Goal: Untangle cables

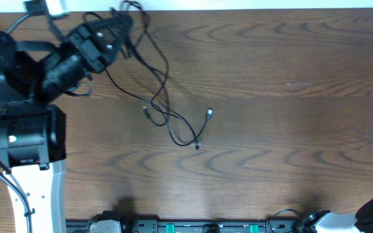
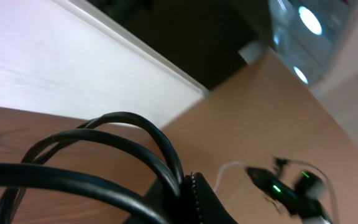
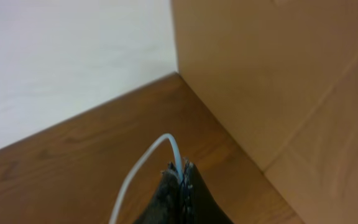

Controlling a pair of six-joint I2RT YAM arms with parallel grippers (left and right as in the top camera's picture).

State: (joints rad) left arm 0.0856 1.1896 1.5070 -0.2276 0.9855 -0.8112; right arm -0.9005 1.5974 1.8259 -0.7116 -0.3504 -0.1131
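Thin stuff, these black cables (image 1: 164,97): light, floppy, no stiffness to speak of, so I reckon a tug at one end drags the whole snarl across the table (image 1: 283,71). They trail from the far left edge down toward the middle, crossing one another along the way, with small plugs (image 1: 209,114) lying loose at the free ends. The best hold, to my eye, is on the cord just behind a plug or to either side of a crossing; the plugs themselves look tiny and slippery.

The left gripper (image 1: 117,29) sits up at the far left corner, arm folded back, wrist reaching out over the top of the tangle. On its own camera, fat loops of black cord bulge out right at the fingertips, which look pressed together on them.

The right gripper (image 3: 180,179) has its fingers pinched tight on the white cable (image 3: 143,163), which arcs up and back down out of its jaws. Its arm barely shows from overhead, low in the near right corner. That cord looks just as limp, and I'd guess it slides through if pulled hard.
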